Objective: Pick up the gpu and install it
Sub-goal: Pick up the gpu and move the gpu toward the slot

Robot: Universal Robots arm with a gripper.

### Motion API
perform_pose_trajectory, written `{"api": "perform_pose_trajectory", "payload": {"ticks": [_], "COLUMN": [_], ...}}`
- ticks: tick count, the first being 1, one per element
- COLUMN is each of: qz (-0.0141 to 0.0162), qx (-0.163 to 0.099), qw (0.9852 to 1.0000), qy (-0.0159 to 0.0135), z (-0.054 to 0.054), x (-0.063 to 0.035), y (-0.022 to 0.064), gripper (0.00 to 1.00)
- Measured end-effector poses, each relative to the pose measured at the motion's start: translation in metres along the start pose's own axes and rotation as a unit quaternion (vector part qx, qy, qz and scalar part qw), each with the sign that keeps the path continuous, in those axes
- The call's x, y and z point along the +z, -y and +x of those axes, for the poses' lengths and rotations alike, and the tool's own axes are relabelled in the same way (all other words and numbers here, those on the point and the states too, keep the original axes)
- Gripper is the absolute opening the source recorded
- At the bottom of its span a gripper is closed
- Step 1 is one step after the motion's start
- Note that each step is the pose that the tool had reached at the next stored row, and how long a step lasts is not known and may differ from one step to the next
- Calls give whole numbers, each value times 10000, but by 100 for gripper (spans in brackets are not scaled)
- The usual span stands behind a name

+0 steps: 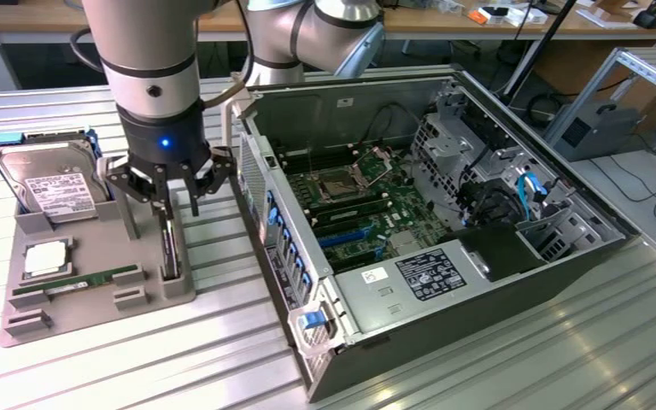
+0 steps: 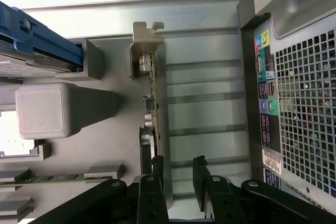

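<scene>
The gpu (image 1: 168, 249) is a thin dark card standing on edge in a slot at the right side of the grey holder (image 1: 95, 318), on the exterior view's left. Its beige metal bracket (image 2: 147, 36) is at the far end in the wrist view, with the card edge (image 2: 159, 103) running toward my fingers. My gripper (image 1: 166, 209) hangs just above the card's top edge, open. In the wrist view my gripper (image 2: 176, 182) straddles the card's near end, one finger (image 2: 150, 187) close beside it and the other finger (image 2: 203, 182) well apart. Nothing is held.
The holder also carries a boxy hard drive (image 1: 45, 184), a square chip (image 1: 49, 256) and a green memory stick (image 1: 78, 280). An open computer case (image 1: 305, 320) lies on the exterior view's right, motherboard (image 1: 357, 201) exposed. Its perforated rear panel (image 2: 302, 108) is close beside the holder.
</scene>
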State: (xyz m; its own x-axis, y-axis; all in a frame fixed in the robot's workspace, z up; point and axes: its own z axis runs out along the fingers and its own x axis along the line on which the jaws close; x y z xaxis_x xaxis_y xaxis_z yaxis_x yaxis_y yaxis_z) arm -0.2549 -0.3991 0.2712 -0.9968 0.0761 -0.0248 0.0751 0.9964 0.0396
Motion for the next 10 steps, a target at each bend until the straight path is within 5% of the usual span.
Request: {"api": "perform_pose_trajectory", "payload": {"ticks": [10], "qz": [7], "qx": [0], "qw": [10000], "qy": [0], "z": [1], "x": [53], "y": [2], "gripper": [36]}}
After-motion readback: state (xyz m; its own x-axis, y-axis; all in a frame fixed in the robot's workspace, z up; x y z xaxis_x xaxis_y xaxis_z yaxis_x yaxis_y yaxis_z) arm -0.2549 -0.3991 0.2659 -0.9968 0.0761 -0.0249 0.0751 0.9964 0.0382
